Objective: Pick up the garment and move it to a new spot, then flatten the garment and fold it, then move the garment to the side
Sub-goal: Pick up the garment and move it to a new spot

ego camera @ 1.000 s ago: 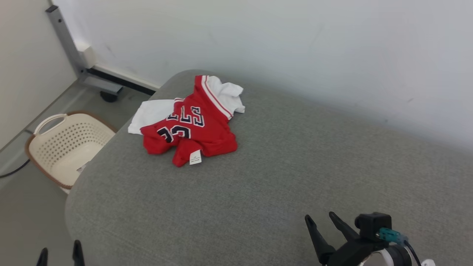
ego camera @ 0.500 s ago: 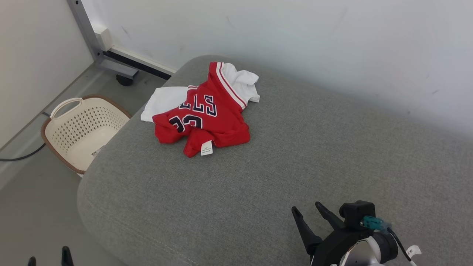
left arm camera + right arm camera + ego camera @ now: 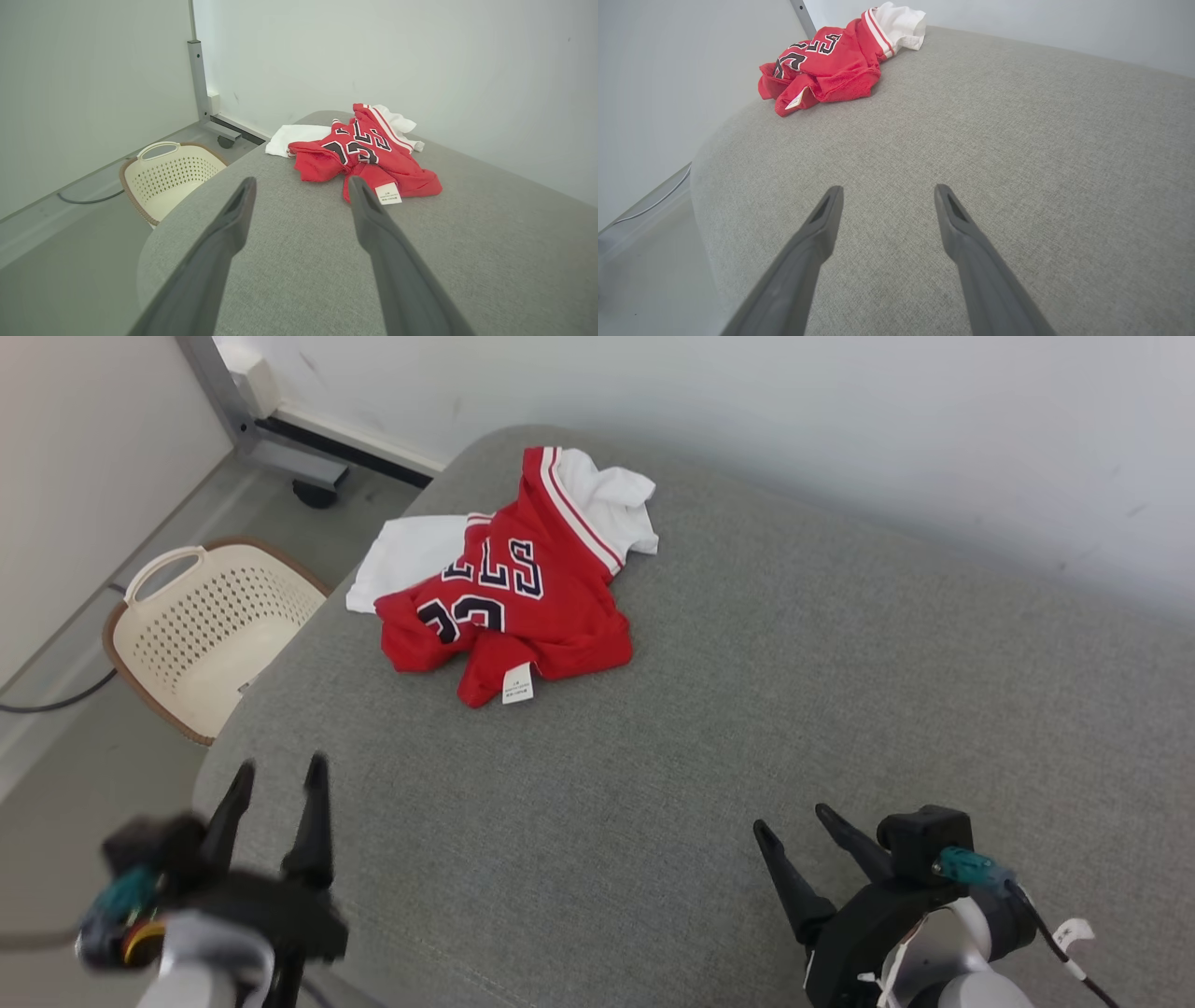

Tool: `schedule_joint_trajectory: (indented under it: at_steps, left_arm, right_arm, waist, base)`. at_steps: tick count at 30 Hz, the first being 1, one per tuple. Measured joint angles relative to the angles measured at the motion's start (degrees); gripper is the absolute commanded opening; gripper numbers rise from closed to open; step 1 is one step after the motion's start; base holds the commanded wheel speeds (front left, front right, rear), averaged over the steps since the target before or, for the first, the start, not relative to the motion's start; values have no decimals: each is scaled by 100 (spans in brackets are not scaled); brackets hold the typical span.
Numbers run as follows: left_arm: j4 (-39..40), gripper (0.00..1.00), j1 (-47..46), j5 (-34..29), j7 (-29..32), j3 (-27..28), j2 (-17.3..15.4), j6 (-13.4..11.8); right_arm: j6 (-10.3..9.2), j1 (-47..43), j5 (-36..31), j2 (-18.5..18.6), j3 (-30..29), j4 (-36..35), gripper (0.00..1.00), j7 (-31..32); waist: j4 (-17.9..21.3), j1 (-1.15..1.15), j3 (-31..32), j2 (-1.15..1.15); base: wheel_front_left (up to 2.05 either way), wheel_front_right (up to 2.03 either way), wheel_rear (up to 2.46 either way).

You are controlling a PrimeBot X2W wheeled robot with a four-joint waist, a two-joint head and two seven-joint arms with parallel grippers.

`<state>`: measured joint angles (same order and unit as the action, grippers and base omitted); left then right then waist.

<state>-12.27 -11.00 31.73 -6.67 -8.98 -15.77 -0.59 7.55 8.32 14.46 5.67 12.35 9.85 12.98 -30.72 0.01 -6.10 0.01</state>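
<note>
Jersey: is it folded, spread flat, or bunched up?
Bunched up. The red jersey lies in a rumpled heap on the grey cushion, one corner turned over with its white label showing and the lettering creased.

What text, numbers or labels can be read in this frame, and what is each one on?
"LS": end of a dark, white-edged word on the red jersey; the folds hide its other letters.
"23", probably: number beside that word on the jersey, partly folded under.
White tag on the jersey's near edge: print too small to read.
</note>
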Motion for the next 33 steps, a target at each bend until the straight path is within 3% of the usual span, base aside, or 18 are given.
schedule_joint_trajectory:
  at_steps: [6, 14, 21, 25, 31, 32, 33]
  left_arm:
    - [-1616, 100, -1904, 46, 799, -480, 337, 370]
    - [-3122, 100, -3460, 313, 1306, -285, 212, 471]
    - [-3990, 100, -4152, 314, 1602, -282, -99, 513]
    - [-4308, 100, -4373, 236, 1592, -293, -193, 326]
    - [-4867, 100, -4457, 257, 1741, -190, -312, -191]
    - [-4923, 97, -4474, 269, 1745, -167, -323, -252]
    - [-4975, 36, -4500, 274, 1775, -166, -323, -255]
  right_arm:
    - [0, -148, -172, 137, -55, -672, 100, 337]
    - [0, -130, -358, 424, -35, -1695, 100, 865]
    - [0, -302, -411, 503, -203, -2197, 100, 1007]
    - [0, -333, -434, 487, -213, -2364, 100, 1017]
    - [0, -350, -412, 459, -178, -2382, 100, 972]
    - [0, -350, -406, 452, -176, -2384, 100, 969]
    - [0, -349, -405, 446, -172, -2382, 100, 964]
  waist:
    - [61, 1, -328, 1]
    - [626, 0, -749, 0]
    - [1286, 0, -1254, 0]
    - [1601, 0, -1532, 0]
    - [1999, 0, -1820, 0]
    - [2054, 0, -1849, 0]
    - [2099, -1, -1874, 0]
  base:
    - [0, 0, 0]
    - [0, 0, 0]
    - [0, 0, 0]
    - [0, 0, 0]
    - [0, 0, 0]
    - [0, 0, 0]
    - [0, 0, 0]
